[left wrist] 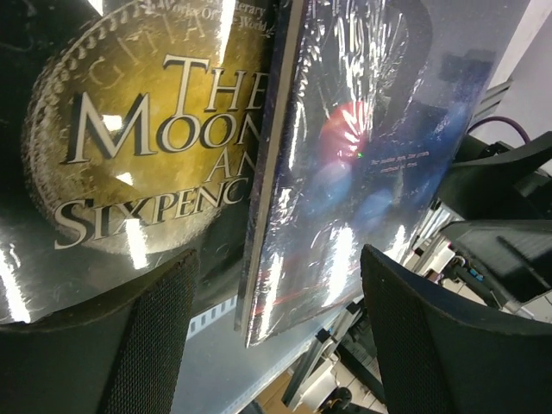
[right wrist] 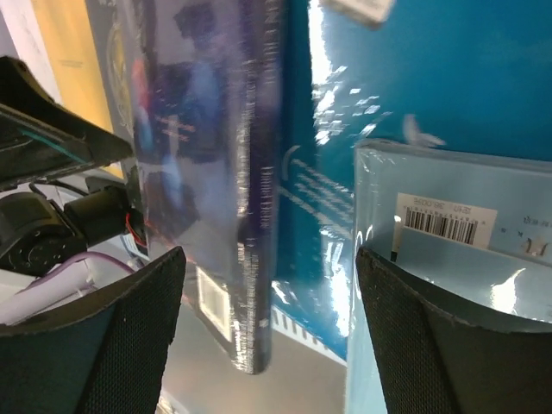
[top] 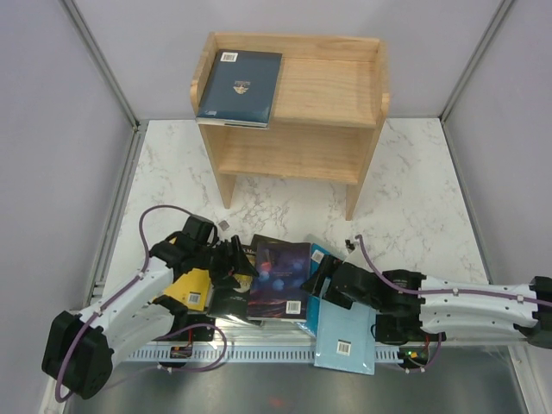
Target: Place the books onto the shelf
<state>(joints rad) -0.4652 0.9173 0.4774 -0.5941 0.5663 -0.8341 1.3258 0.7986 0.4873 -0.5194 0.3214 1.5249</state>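
Yellow book lying far left of pile. Left gripper released, jaws standing wide astride left edge of purple book, pads not touching it; black book lying beneath. Purple book topping pile at near edge of table, likely next pick. Right gripper released too, straddling purple book's right edge above teal book, light-blue book just beside. Both grippers seemingly bracketing purple book for lift. Navy book already lying on shelf, top tier, left side.

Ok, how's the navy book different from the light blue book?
The navy book lies on top of the shelf; the light blue book lies on the table, at its near edge. Navy's barcode sticker sits at a far corner, light blue's near its front edge. Both lie flat.
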